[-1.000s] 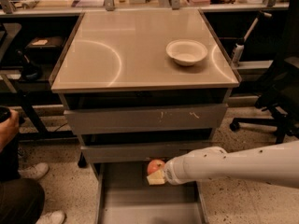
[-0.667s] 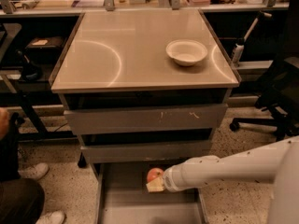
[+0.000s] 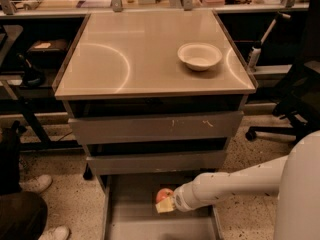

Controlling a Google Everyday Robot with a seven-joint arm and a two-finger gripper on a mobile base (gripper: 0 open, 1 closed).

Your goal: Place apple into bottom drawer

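The bottom drawer [image 3: 130, 219] is pulled open at the foot of the grey cabinet and shows a flat grey floor. The small red-orange apple [image 3: 163, 194] is low over the back of that floor, at the tip of my gripper [image 3: 166, 202]. My white arm reaches in from the lower right and crosses the drawer's right rail. A pale yellowish fingertip [image 3: 164, 207] shows just under the apple. I cannot tell whether the apple rests on the floor or is held above it.
The two upper drawers [image 3: 155, 128] are pushed nearly shut. A white bowl [image 3: 199, 56] stands on the cabinet top at the right. A person's legs and white shoes [image 3: 35, 184] are at the lower left. An office chair base [image 3: 280, 124] stands at the right.
My arm has lowered and pushed further left into the bottom drawer, carrying the apple down towards the drawer floor.
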